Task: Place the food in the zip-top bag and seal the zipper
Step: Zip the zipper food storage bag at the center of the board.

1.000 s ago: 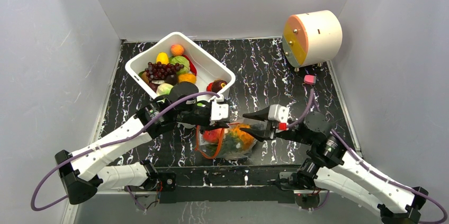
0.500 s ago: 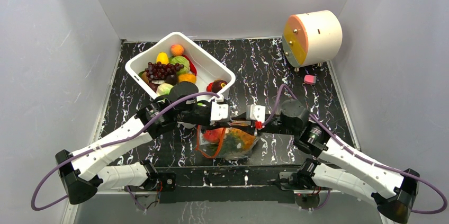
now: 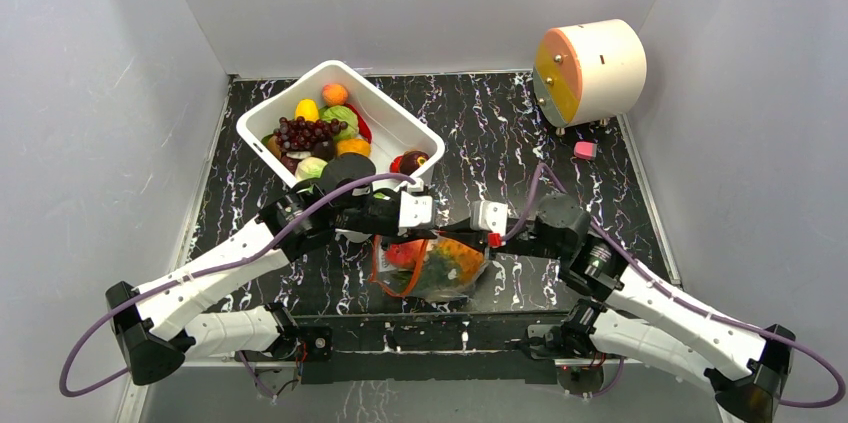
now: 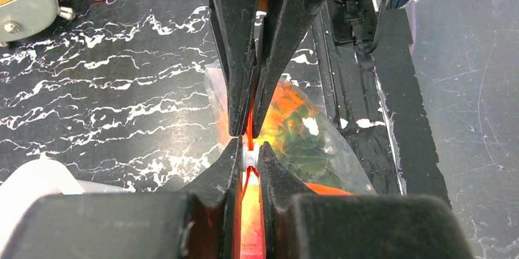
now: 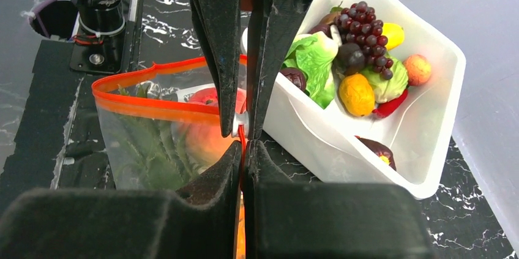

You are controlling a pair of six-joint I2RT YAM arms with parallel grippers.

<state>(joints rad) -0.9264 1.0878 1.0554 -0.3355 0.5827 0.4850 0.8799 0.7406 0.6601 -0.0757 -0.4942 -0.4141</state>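
Two grippers meet tip to tip over the zip-top bag (image 3: 440,271), which lies close to the middle of the worktop's (image 3: 500,123) near edge with red, green and orange food (image 3: 405,255) already inside. The left gripper (image 4: 248,156) is clenched on the zipper (image 5: 153,109). The right gripper (image 5: 243,142) is clamped on the same red strip just beside it, and a small white piece (image 5: 240,125) shows between the fingers. In the right wrist view the strip's two halves bow apart beyond the pinch, so the mouth looks unsealed there. To do this step well, I judge that one gripper should anchor the strip while the other slides along it with steady pressure. The strip should be kept straight and taut so the thin plastic neither bunches nor slips free. Farther back, toward the far left corner, the white tub (image 3: 398,115) holds grapes (image 3: 305,130) and other toy pieces, which are not needed for the sealing.
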